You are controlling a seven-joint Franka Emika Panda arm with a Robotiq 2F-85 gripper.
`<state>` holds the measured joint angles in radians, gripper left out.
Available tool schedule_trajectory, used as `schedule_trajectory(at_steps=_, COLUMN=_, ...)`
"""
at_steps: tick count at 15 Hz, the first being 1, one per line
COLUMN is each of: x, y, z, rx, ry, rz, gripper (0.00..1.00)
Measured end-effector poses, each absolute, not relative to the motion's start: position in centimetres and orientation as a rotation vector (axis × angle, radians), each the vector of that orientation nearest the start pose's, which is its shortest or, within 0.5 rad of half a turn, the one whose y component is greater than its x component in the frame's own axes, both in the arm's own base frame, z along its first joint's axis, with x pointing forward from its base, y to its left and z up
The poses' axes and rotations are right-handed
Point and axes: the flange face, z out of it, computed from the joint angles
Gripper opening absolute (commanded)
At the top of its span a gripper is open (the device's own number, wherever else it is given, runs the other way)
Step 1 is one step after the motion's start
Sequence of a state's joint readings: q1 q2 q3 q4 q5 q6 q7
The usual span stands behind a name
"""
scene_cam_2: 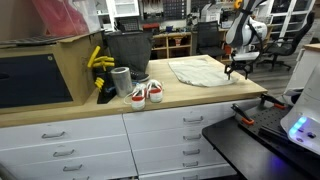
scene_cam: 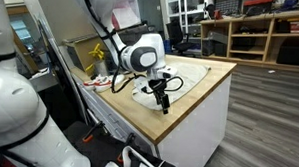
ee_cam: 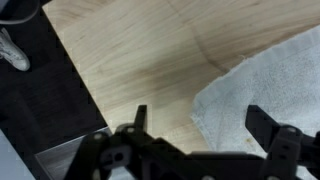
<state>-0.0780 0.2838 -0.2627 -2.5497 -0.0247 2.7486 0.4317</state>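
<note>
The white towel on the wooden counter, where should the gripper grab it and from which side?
Probably its rounded edge, right under the open gripper. The towel lies flat and limp on the counter, so come straight down from above, one finger on cloth, one on bare wood, and pinch up a fold.

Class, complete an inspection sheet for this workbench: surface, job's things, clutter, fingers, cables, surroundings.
Surface: wooden countertop, no spills seen.
Job's things: white towel, spread flat.
Clutter: sneakers, grey cup, black bin, yellow item.
Grippers: gripper hovers by the towel's edge, fingers open, holding nothing.
Cables: dark cable looped beside the arm.
Surroundings: white drawers below, shelving behind.
</note>
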Motion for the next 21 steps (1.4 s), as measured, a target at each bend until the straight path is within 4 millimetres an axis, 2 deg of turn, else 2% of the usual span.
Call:
schedule_trajectory(at_steps=1, x=41.5, y=-15.4, z=16.2, rx=-3.005, ry=1.169, rz=0.119, gripper=0.82)
schedule_trajectory(at_steps=11, x=42.0, y=-14.3, z=16.1, rx=-2.981, ry=1.162, rz=0.091, gripper=0.05)
schedule_trajectory(at_steps=12, x=42.1, y=-14.2, z=16.1, rx=-2.981, ry=1.158, rz=0.090, gripper=0.01)
schedule_trajectory(at_steps=13, x=42.1, y=-14.2, z=16.2, rx=-2.982, ry=1.154, rz=0.088, gripper=0.03)
schedule_trajectory(at_steps=14, x=42.1, y=-14.1, z=16.2, rx=-2.984, ry=1.149, rz=0.087, gripper=0.07)
schedule_trajectory(at_steps=15, x=42.2, y=-14.0, z=16.3, rx=-2.987, ry=1.137, rz=0.085, gripper=0.18)
schedule_trajectory(at_steps=19, x=42.2, y=-14.0, z=16.3, rx=-3.001, ry=1.096, rz=0.085, gripper=0.30)
schedule_trajectory(at_steps=20, x=42.1, y=-14.0, z=16.3, rx=-3.004, ry=1.090, rz=0.086, gripper=0.07)
schedule_trajectory(at_steps=21, x=42.1, y=-14.0, z=16.3, rx=-3.007, ry=1.080, rz=0.087, gripper=0.06)
